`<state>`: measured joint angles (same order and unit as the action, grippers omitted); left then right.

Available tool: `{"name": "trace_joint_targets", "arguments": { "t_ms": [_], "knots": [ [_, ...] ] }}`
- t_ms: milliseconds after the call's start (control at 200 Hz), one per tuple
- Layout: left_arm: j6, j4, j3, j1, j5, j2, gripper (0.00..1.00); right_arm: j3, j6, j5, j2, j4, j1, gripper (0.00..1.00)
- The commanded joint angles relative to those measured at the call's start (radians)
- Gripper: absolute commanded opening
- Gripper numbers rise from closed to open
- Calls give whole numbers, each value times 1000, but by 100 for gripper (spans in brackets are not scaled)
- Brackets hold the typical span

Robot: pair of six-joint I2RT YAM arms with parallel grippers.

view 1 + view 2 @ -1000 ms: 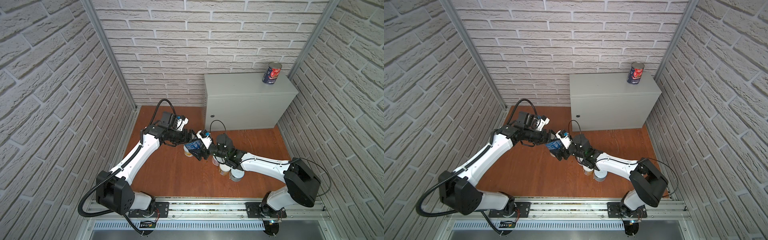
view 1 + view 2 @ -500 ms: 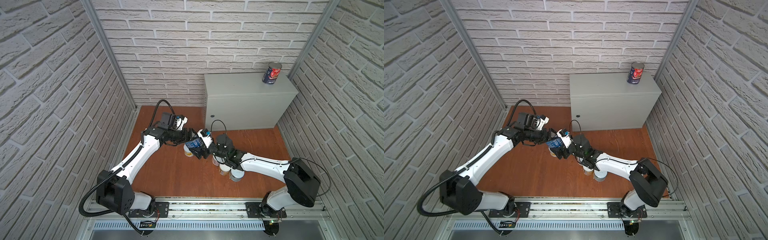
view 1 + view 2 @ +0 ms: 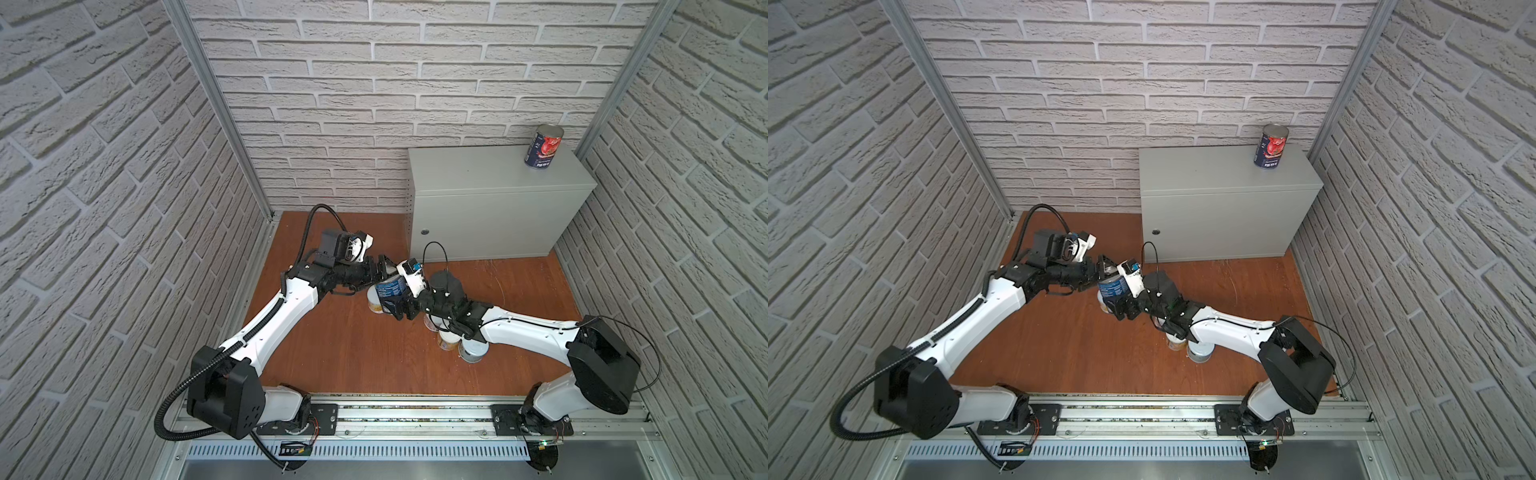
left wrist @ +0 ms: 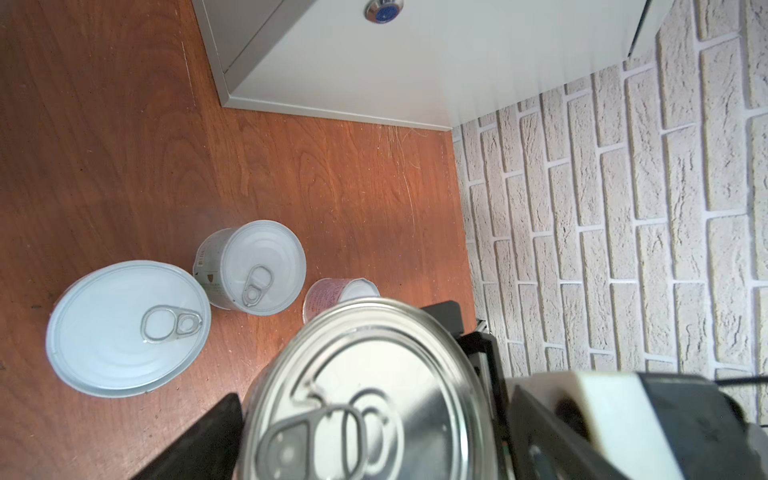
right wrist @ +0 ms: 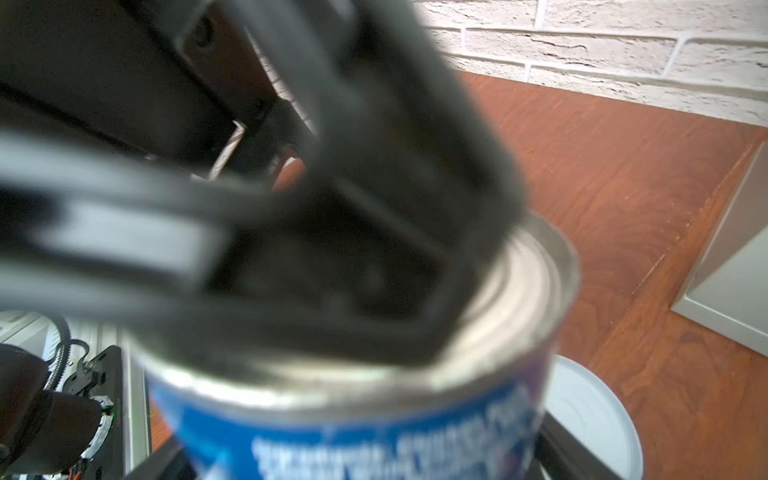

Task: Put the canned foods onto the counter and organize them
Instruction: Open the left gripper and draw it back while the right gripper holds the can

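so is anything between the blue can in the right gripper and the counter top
Yes: the open left gripper sits right over the blue can, so a straight lift could hit it. Past that, nothing visible blocks the way to the counter; its top holds only one can, at the far right corner.

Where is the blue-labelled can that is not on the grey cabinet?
In both top views the blue-labelled can is mid-scene over the wooden floor, held in the right gripper, beside a short white-lidded tin.
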<state>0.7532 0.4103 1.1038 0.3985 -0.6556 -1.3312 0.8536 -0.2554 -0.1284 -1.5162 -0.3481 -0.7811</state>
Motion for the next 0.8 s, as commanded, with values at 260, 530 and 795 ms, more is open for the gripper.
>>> {"name": "trace_joint_targets", "arguments": {
  "t_ms": [260,530,795],
  "knots": [
    [-23,-21,-38,-8,76,100,98,25,-33,97,77,-90,-3,62],
    [11,-82,-133,-70,81,172,98,15,-31,142,132,-38,-3,61],
    [-3,-97,-172,-91,68,218,98,36,-33,222,212,64,-4,59]
  ]
}}
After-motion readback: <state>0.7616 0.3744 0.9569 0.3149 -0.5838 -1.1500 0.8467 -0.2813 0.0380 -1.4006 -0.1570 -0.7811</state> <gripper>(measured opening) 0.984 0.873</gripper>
